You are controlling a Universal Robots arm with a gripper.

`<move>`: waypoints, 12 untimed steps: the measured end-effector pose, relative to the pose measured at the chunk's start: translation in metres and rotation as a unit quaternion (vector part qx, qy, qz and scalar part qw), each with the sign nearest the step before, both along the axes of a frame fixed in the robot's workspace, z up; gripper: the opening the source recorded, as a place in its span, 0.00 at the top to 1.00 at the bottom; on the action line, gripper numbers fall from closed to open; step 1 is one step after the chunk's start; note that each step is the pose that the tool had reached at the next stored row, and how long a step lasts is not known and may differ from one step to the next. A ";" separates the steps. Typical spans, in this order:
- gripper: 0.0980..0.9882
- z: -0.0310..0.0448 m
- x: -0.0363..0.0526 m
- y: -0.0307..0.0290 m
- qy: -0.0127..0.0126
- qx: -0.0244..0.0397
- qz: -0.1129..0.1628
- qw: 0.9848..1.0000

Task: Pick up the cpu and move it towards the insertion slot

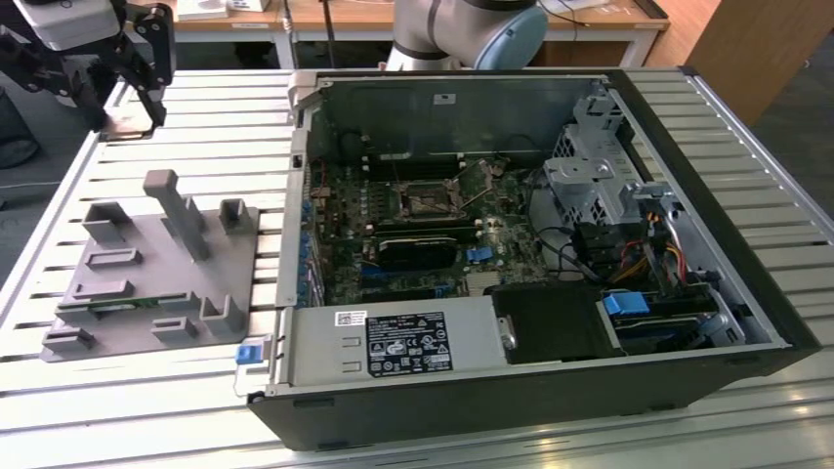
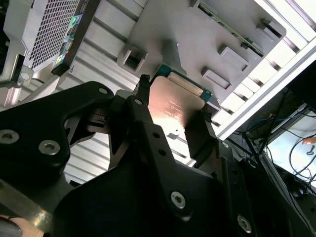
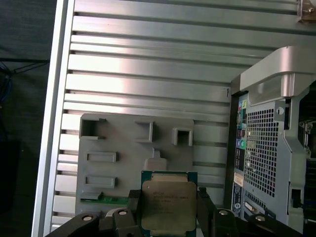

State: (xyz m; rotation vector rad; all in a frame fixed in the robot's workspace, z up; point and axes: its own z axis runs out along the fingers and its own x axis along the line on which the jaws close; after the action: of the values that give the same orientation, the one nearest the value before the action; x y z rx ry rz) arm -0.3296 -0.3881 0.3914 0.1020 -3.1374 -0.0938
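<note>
- The gripper [image 3: 169, 195] is closed on the cpu [image 3: 169, 207], clamping two opposite edges, with the metal lid facing the first wrist view.
- In the exterior view, the gripper [image 1: 127, 109] hangs above the desk [image 1: 209, 107] at the exterior view's far left, beyond the grey fixture [image 1: 156, 283].
- The insertion slot [image 1: 428, 200] lies well apart to the right, inside the open computer case [image 1: 548, 401].
- Recommended: carry the cpu level, grip the edges only, and clear the case wall with margin.
</note>
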 end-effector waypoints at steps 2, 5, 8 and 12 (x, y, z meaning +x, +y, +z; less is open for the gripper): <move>0.51 0.0000 0.0027 0.0000 0.000 0.000 0.000 1.000; 0.51 0.0000 0.0068 0.0000 0.000 0.000 0.000 1.000; 0.51 0.0000 0.0111 0.0000 0.000 0.000 0.000 1.000; 0.51 0.0001 0.0158 0.0000 0.000 0.000 0.000 1.000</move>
State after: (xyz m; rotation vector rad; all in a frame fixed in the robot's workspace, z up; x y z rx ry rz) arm -0.3139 -0.3881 0.3915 0.1020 -3.1375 -0.0938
